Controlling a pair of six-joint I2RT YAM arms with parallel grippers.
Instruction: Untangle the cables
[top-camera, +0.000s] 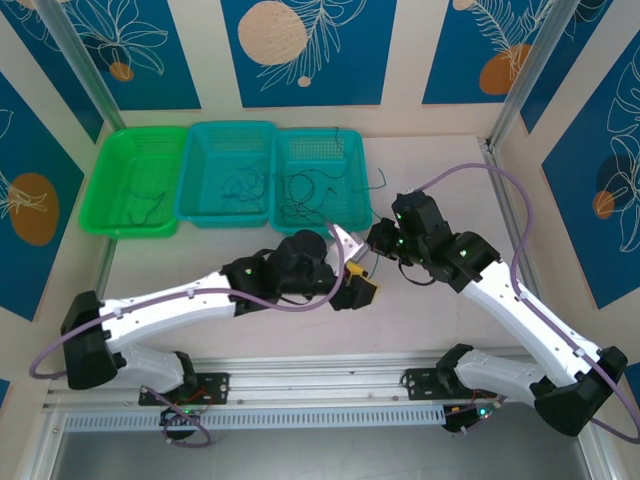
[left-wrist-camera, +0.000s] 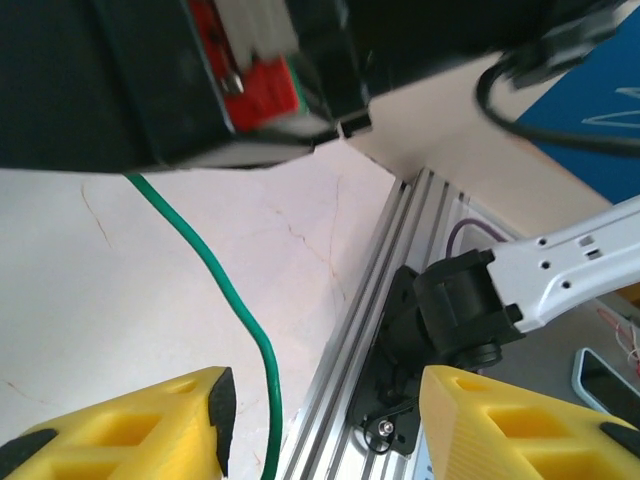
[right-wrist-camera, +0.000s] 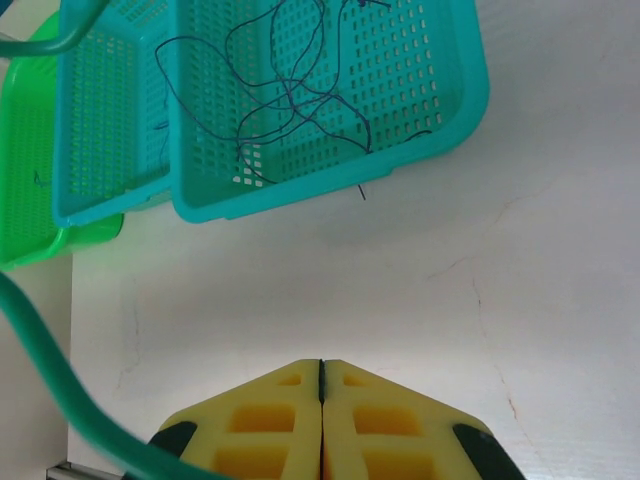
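A tangle of thin dark cables (right-wrist-camera: 290, 100) lies in the right teal basket (right-wrist-camera: 330, 195), also seen from above (top-camera: 305, 190). A thicker green cable (left-wrist-camera: 245, 320) comes out from under the black body of the right gripper and runs down between the yellow fingers of my left gripper (left-wrist-camera: 325, 385), which is open and not touching it. The same green cable (right-wrist-camera: 45, 370) curves, blurred, past the left side of my right gripper (right-wrist-camera: 321, 365). That gripper's jaws are shut, with nothing seen at the tips. Both grippers (top-camera: 358, 280) (top-camera: 372, 243) meet in front of the right basket.
Three baskets stand in a row at the back: a green one (top-camera: 100, 190), a middle teal one (top-camera: 190, 170) and the right teal one (top-camera: 362, 175). The first two hold loose thin cables. An aluminium rail (left-wrist-camera: 370, 300) runs along the table's near edge, by the right arm's base (left-wrist-camera: 460, 310).
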